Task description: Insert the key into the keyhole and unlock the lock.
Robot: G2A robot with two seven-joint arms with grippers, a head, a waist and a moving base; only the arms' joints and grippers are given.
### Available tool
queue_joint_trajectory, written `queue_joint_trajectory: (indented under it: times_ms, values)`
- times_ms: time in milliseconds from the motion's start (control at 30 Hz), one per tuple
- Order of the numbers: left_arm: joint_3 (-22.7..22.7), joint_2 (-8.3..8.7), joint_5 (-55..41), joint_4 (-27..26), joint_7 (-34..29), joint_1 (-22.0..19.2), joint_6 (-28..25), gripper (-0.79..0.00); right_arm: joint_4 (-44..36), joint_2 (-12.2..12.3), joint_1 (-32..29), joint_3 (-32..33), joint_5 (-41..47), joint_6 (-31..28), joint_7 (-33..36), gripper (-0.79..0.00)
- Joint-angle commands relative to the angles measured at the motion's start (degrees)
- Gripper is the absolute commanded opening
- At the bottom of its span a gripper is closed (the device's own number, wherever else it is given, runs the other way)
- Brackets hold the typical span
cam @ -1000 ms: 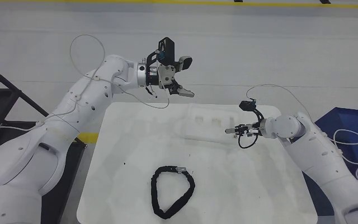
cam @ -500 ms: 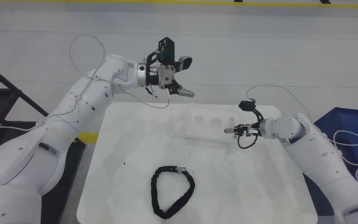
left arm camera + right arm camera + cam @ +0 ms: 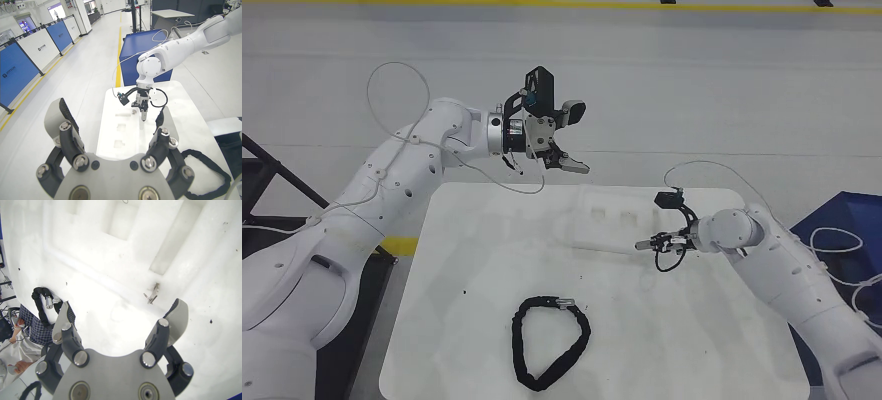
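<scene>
You see a white surface [image 3: 462, 300] with a white foam tray [image 3: 582, 235], cut with square recesses, at its far side. A looped black chain lock [image 3: 518, 340] lies near the front edge, well apart from the tray. Your left hand [image 3: 111, 108] hangs above the far edge, fingers spread. Your right hand [image 3: 122, 304] hovers low over the tray, fingers apart, holding nothing. The small metal key [image 3: 152, 294] lies on the tray near it, beside a recess.

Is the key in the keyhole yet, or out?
Out. The key lies loose by a recess, before the open right hand; the lock sits apart, keyhole bare.
</scene>
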Motion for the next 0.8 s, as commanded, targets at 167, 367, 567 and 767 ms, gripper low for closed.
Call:
queue_joint_trajectory:
  times_ms: [167,367,567,767]
  values:
    - [0.0,0.0,0.0,0.0,0.0,0.0,0.0,0.0,-0.36,-0.81,1.7,-1.37,-5.11,4.52,1.41,-0.305]
    - [0.0,0.0,0.0,0.0,0.0,0.0,0.0,0.0,0.49,-1.07,1.81,-1.0,-5.9,5.84,2.31,-0.453]
    - [0.0,0.0,0.0,0.0,0.0,0.0,0.0,0.0,1.9,-1.49,1.94,-0.98,-7.02,6.62,2.27,-0.483]
    - [0.0,0.0,0.0,0.0,0.0,0.0,0.0,0.0,3.42,-2.31,1.51,-1.34,-7.63,7.77,-0.13,-0.594]
